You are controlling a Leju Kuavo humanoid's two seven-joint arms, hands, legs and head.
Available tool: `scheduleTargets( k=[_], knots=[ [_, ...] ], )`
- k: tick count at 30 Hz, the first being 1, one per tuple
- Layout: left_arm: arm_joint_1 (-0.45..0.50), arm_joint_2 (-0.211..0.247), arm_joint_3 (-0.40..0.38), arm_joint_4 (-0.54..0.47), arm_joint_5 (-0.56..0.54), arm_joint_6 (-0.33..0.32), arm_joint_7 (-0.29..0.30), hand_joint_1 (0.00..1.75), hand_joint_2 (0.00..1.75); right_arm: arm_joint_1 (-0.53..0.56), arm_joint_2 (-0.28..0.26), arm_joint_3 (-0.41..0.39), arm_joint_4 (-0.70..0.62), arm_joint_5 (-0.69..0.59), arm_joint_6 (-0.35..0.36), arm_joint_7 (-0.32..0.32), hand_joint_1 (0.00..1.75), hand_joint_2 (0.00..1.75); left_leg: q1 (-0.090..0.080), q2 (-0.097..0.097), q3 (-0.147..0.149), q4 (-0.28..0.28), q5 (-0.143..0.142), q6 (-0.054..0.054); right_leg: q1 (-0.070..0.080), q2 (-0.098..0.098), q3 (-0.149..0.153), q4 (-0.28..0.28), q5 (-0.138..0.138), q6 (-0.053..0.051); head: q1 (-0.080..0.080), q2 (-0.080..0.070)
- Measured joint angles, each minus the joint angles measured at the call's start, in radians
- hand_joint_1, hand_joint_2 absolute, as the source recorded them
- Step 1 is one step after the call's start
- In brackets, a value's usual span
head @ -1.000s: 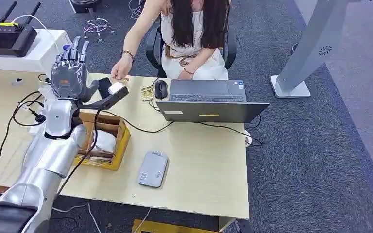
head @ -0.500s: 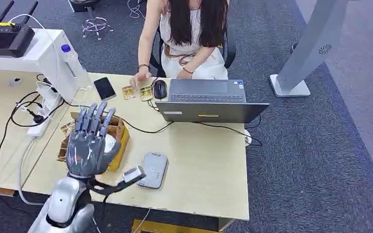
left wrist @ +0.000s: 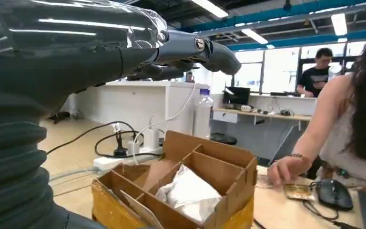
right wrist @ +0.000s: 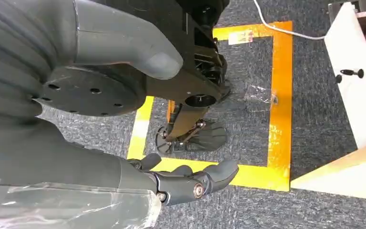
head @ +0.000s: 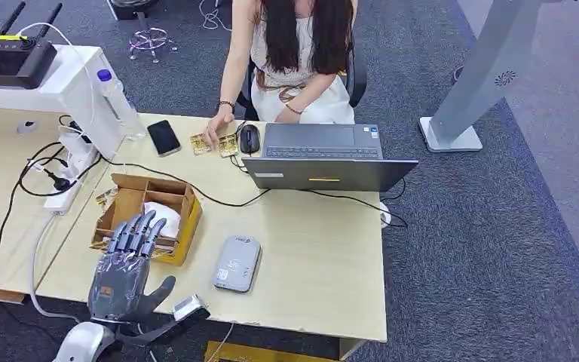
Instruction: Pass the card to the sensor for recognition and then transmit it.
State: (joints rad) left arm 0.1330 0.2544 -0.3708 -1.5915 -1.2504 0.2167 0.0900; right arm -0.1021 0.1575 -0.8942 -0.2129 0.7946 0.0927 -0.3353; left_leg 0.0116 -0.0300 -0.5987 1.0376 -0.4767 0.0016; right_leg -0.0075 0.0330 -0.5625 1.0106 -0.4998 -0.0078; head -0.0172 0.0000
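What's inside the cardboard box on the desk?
The cardboard box has dividers; one compartment holds a crumpled white bag. Whatever lies under it is covered.

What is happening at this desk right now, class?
The robot's left hand is raised near the front edge of the table, fingers spread and holding nothing, beside the cardboard box and the grey card sensor. Its right hand hangs open above the floor. A person seated behind the laptop rests a hand on the cards at the far edge.
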Motion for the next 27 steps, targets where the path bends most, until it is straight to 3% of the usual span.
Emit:
scheduleTargets(
  k=[11,27],
  knots=[
    [-0.054,-0.004,0.076,0.066,0.013,-0.045,-0.024,0.00,1.75,-0.003,-0.002,0.000,0.000,0.014,0.005,0.016,0.00,1.75,0.000,0.000,0.000,0.000,0.000,0.000,0.000,0.000,0.000,0.000,0.000,0.000,0.000,0.000],
    [-0.119,-0.037,0.092,0.183,-0.012,-0.066,-0.027,0.00,1.75,-0.011,-0.004,0.000,0.000,0.024,0.011,0.032,0.00,1.75,0.000,0.000,0.000,0.000,0.000,0.000,0.000,0.000,0.000,0.000,0.000,0.000,0.000,0.000]
  ],
)
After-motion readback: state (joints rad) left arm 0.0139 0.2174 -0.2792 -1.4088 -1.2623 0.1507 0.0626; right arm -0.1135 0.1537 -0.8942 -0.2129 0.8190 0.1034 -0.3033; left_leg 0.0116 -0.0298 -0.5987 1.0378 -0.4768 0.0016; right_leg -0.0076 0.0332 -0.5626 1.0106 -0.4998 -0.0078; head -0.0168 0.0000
